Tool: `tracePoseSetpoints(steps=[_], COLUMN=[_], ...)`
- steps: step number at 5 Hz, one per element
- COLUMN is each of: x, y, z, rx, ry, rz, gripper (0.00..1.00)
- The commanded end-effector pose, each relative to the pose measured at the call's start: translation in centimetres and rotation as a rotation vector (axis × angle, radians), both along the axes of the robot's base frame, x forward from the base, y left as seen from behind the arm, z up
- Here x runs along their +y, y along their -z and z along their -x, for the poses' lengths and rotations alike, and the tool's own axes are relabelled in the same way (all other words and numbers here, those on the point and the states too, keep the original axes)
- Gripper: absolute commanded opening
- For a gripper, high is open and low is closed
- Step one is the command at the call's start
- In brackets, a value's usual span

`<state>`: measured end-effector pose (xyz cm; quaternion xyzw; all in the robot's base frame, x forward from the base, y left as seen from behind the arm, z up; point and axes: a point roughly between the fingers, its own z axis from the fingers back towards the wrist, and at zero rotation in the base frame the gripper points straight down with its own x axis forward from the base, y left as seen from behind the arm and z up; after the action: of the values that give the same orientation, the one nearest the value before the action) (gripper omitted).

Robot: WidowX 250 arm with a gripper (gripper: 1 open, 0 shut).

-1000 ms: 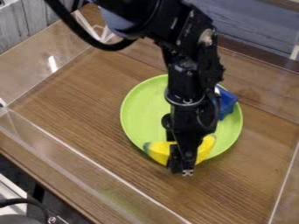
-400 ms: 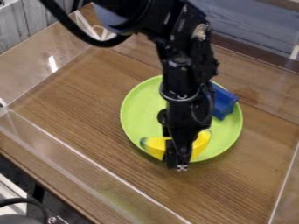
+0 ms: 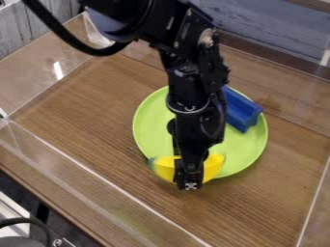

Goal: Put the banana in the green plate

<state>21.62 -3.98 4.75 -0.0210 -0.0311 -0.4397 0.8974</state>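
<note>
The green plate (image 3: 153, 117) lies on the wooden table, right of centre. On its near rim rests the yellow banana (image 3: 214, 164), showing on both sides of my fingers. My gripper (image 3: 190, 180) points straight down onto the banana's middle, with its fingertips low at the plate's front edge. The black fingers hide the middle of the banana. How wide the jaws stand does not show from this angle.
A blue rectangular block (image 3: 241, 111) lies on the plate's far right side, behind the arm. Clear plastic walls (image 3: 52, 68) ring the wooden table, with the front wall close below the plate.
The gripper stays down on the banana at the plate's near rim. The arm leans slightly more to the left, so more of the blue block shows.
</note>
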Motion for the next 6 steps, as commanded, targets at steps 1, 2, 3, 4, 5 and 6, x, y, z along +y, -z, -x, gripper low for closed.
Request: tracePoseSetpoints(steps=[1, 2, 3, 4, 5, 6], x=[0.2, 0.2, 0.2, 0.3, 0.3, 0.3], y=[-0.5, -0.1, 0.2, 0.5, 0.7, 0.8], z=[-0.6, -0.6, -0.6, -0.7, -0.7, -0.8], rx=[-0.048, -0.048, -0.047, -0.047, -0.045, -0.044], ry=[-0.001, 0.004, 0.009, 0.013, 0.018, 0.023], rz=[0.007, 0.006, 0.006, 0.006, 0.007, 0.009], gripper=[1.0, 1.0, 1.0, 1.0, 1.0, 1.0])
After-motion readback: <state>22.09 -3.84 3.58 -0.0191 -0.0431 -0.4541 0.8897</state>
